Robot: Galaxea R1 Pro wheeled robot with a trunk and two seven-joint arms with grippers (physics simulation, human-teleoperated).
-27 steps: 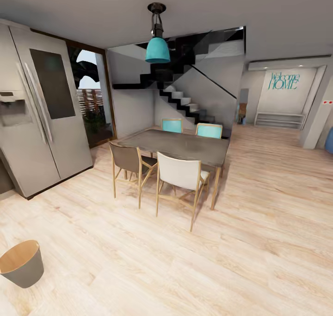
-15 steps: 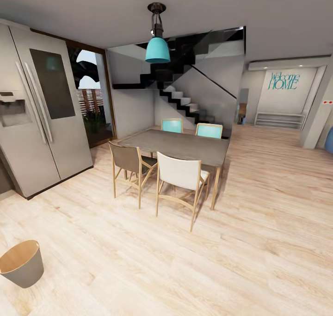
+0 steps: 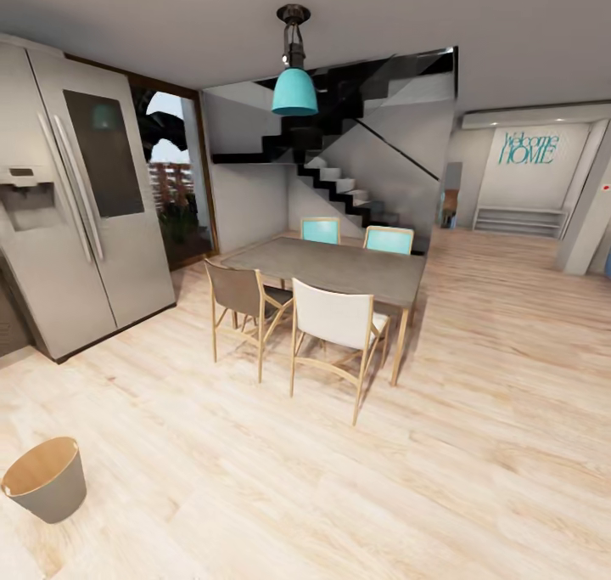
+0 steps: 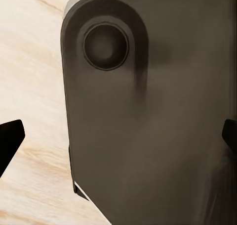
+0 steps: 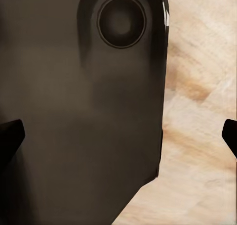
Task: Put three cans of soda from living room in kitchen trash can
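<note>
While standing upright on the floor (image 3: 475, 444), the tash can (image 3: 47, 481) looks empty.

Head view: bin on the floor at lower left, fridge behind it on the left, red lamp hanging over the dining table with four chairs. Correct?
Not quite. The lamp over the dining table is teal, not red, as the head view shows. The rest holds: the bin stands on the floor at lower left, the fridge is on the left, and four chairs surround the table.
</note>
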